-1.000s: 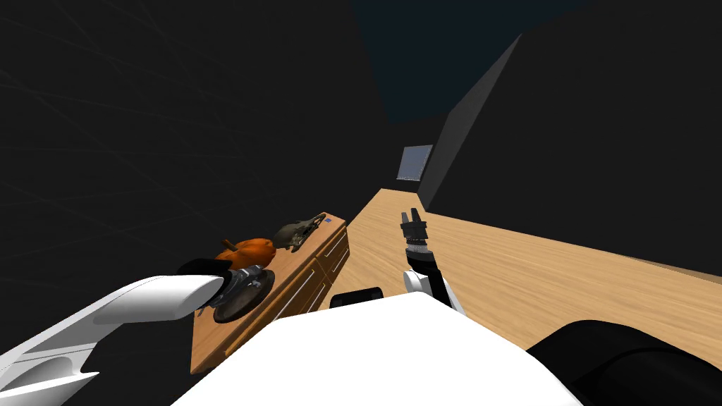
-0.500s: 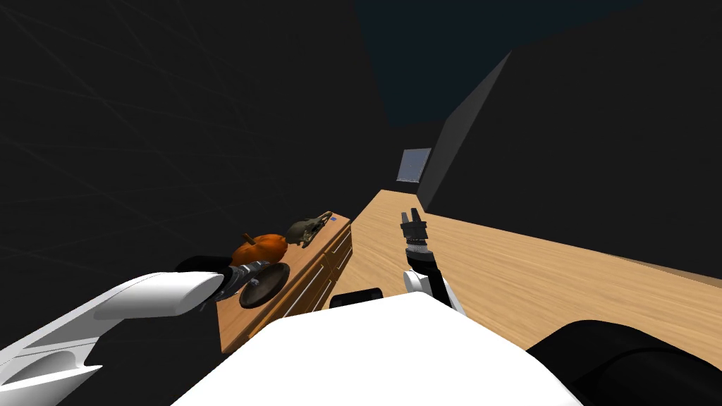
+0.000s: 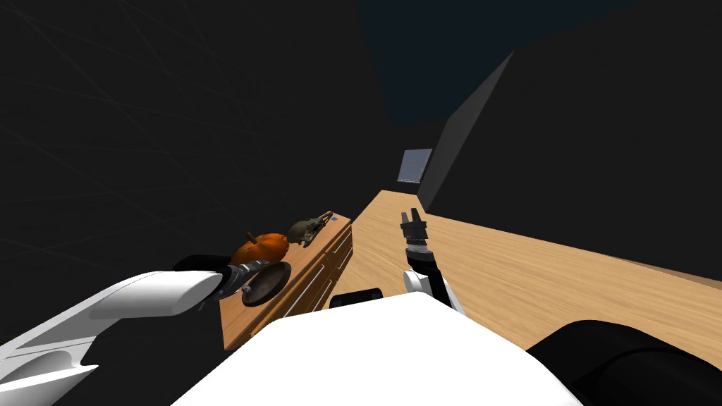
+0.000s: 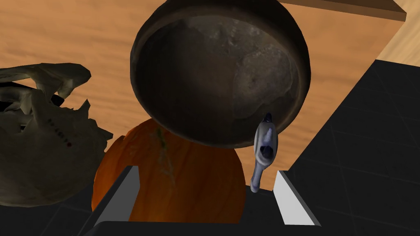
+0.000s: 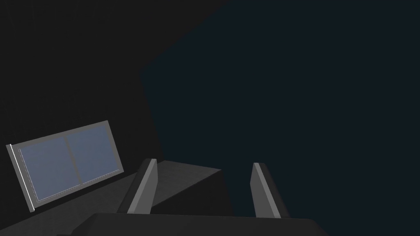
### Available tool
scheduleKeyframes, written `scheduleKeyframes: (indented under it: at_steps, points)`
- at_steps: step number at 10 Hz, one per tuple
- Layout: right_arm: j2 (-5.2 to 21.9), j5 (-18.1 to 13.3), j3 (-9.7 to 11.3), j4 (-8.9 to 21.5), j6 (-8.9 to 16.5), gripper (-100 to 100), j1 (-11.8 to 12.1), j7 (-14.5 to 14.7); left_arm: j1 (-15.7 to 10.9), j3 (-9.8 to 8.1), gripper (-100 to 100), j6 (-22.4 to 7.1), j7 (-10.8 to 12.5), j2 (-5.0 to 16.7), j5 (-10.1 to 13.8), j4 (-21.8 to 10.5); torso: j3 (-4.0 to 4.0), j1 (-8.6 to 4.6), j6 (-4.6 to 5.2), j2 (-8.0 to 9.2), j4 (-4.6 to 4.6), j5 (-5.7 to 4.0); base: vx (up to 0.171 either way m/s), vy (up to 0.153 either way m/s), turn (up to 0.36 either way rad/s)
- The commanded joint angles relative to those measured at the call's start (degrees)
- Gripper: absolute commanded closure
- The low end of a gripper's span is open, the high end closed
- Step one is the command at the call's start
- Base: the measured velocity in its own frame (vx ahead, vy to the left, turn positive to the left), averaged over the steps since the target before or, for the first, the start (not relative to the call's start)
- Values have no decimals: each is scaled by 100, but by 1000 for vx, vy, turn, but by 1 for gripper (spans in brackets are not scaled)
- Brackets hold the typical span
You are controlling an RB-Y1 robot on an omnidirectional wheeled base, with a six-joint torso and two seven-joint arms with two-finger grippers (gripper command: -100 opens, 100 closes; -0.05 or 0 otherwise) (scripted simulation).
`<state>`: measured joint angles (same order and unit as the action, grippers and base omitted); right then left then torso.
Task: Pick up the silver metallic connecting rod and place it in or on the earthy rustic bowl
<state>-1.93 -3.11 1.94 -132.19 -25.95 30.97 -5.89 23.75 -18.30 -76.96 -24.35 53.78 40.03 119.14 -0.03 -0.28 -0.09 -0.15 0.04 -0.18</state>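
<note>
Left claw (image 4: pixel 207 170) stood open; connecting rod (image 4: pixel 262 149) sat ungripped at bowl (image 4: pixel 197 73) rim, placement judged unconfirmed. Right claw (image 5: pixel 204 162) stood open.

In the left wrist view the dark bowl (image 4: pixel 213 78) is covering part of the orange pumpkin (image 4: pixel 180 180), whose near side is sinking behind the dark body of the left tool (image 4: pixel 207 170), while the skull (image 4: pixel 41 139) is running off the picture's edge. The silver connecting rod (image 4: pixel 262 149) is overlapping the bowl's rim, so contact between them cannot be told; in the head view the rod is appearing too small to make out.
</note>
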Motion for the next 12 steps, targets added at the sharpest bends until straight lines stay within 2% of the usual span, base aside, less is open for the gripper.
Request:
scheduleKeyframes:
  at_steps: [1,6,7,8,12]
  points:
    - [0,0,0,0,0,0,0,0,15,-109,-100,-171,57,71,123,183,0,0,0,0,0,0,31,19,73]
    - [0,0,0,0,0,0,0,0,54,-512,-100,-715,216,344,595,781,-3,0,1,-5,-2,1,31,19,58]
    - [0,0,0,0,0,0,0,0,70,-467,-100,-608,177,299,528,688,-4,0,0,-6,-2,0,16,6,16]
    - [0,0,0,0,0,0,0,0,74,-483,0,-633,180,305,542,704,-3,-2,3,-3,-2,1,0,0,0]
    - [0,0,0,0,0,0,-1,0,74,-481,0,-631,180,305,541,702,2,-4,2,4,0,0,0,0,0]
